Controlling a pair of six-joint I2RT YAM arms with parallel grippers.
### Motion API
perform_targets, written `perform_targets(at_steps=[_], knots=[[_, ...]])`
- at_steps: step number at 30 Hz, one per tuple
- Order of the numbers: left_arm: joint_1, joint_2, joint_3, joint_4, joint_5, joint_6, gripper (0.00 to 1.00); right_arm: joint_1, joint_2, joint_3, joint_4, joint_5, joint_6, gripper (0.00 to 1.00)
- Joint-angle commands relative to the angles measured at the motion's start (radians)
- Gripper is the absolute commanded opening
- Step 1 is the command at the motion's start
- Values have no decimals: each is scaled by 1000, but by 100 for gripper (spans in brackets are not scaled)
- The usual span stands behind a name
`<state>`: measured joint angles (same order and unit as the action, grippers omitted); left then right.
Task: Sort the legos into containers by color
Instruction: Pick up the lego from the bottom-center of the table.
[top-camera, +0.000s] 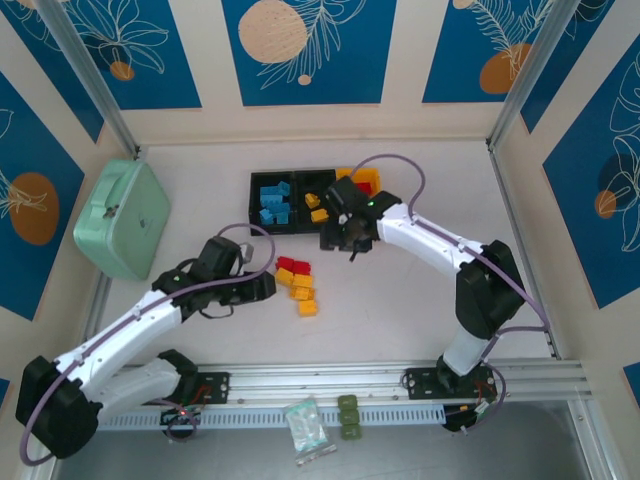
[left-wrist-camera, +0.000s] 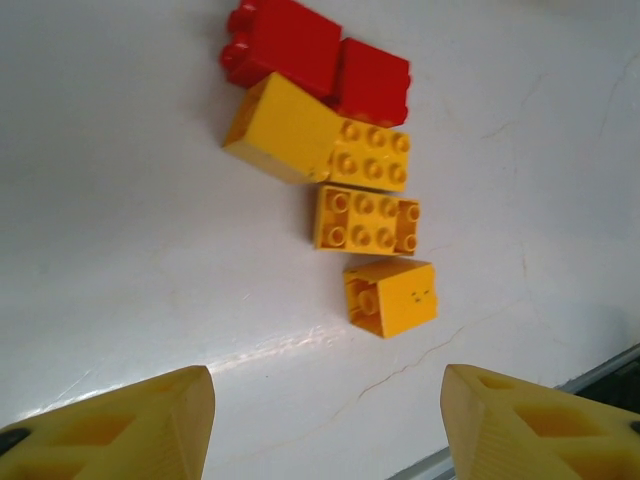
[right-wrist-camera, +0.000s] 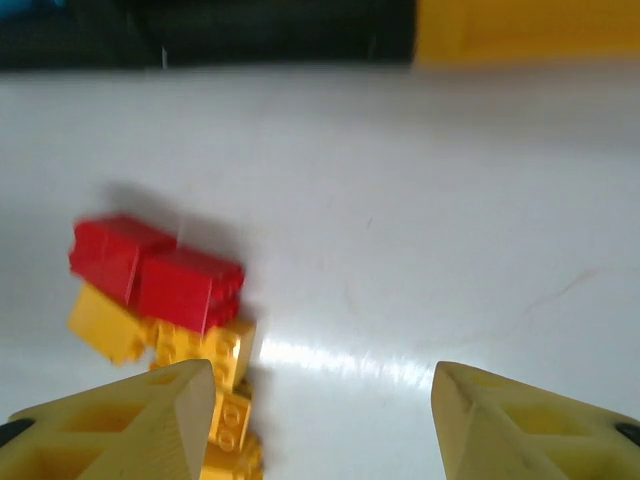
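Your left gripper is open and empty, just beside the loose legos: two red, four yellow, clustered on the table. Right gripper open too, near the containers; blue legos sit in the left one.

Beyond the left gripper's fingers lie six loose legos, two red, four yellow; farther off stand three containers, two black, one yellow.
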<state>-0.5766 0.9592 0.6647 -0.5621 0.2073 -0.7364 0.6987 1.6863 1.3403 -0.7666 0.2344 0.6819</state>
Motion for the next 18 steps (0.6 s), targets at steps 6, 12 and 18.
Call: perform_targets(at_steps=[6, 12, 18], knots=[[67, -137, -99, -90, 40, -41, 63, 185, -40, -150, 102, -73, 117, 66], [77, -151, -126, -77, 50, -52, 63, 288, 49, -127, 68, -58, 152, 66], [78, -143, -134, -70, 53, -53, 63, 312, 118, -102, 54, -63, 161, 67]])
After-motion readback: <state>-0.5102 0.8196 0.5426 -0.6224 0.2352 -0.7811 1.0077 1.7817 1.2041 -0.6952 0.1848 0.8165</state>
